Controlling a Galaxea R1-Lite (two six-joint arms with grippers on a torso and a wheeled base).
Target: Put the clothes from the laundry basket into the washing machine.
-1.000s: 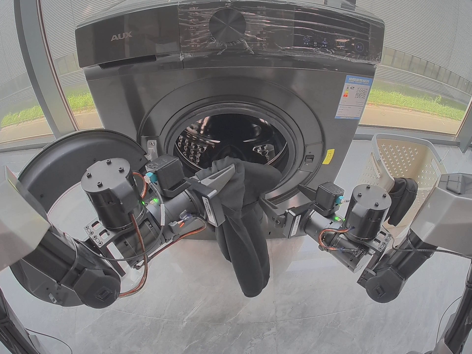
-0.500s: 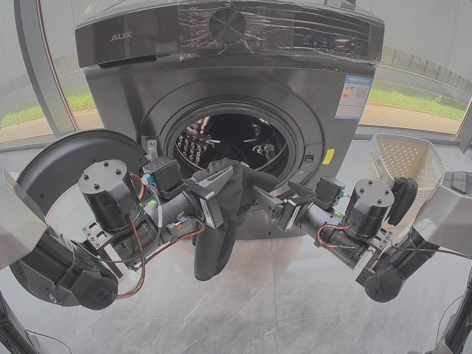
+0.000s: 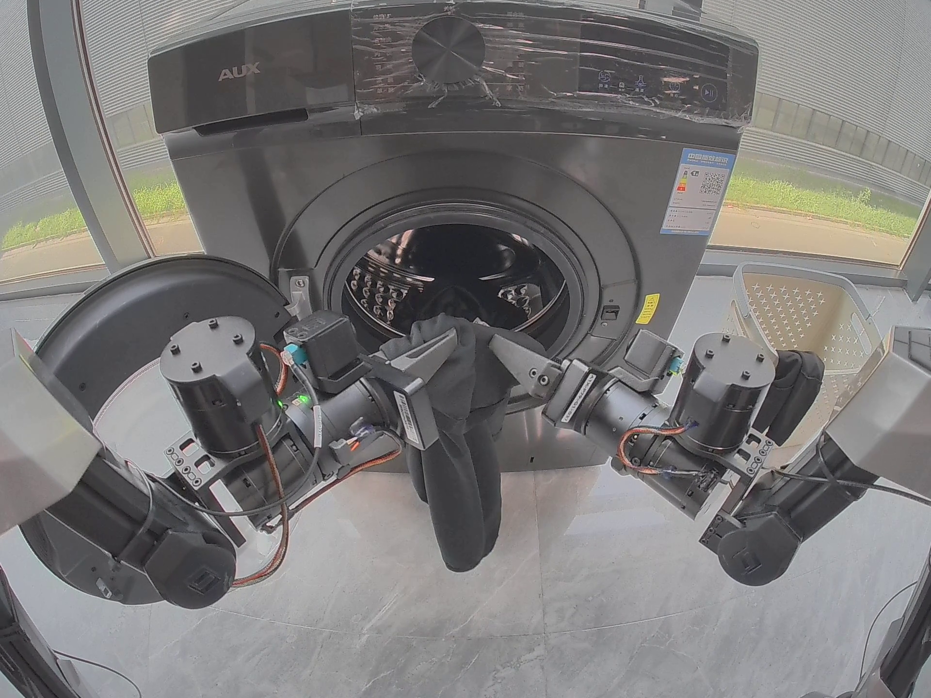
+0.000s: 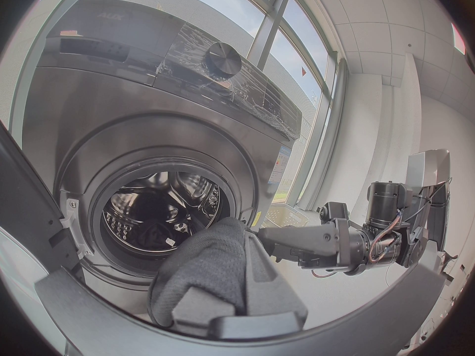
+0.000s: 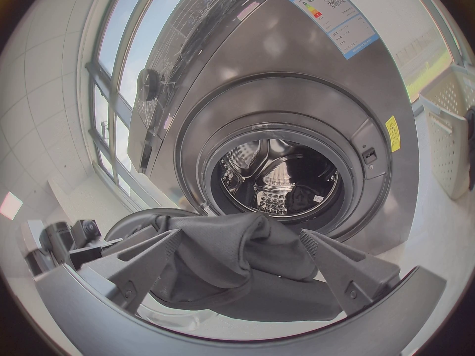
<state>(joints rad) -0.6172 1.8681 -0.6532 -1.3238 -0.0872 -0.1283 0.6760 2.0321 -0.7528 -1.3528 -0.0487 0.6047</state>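
Note:
A black garment hangs in front of the washing machine's open drum. My left gripper is shut on its top fold, just below the drum's lower rim. The cloth bulges over the left gripper in the left wrist view. My right gripper is open at the garment's right side. In the right wrist view its fingers stand wide apart with the bunched garment between them. Another dark garment hangs over the white laundry basket at the right.
The round machine door stands swung open at the left, behind my left arm. A dark item lies inside the steel drum. The floor below is pale tile, and windows run behind the machine.
My right gripper has moved slightly left and up at the garment, its fingers now either side of the cloth. The garment's hanging end has swung. The left gripper has held its place.

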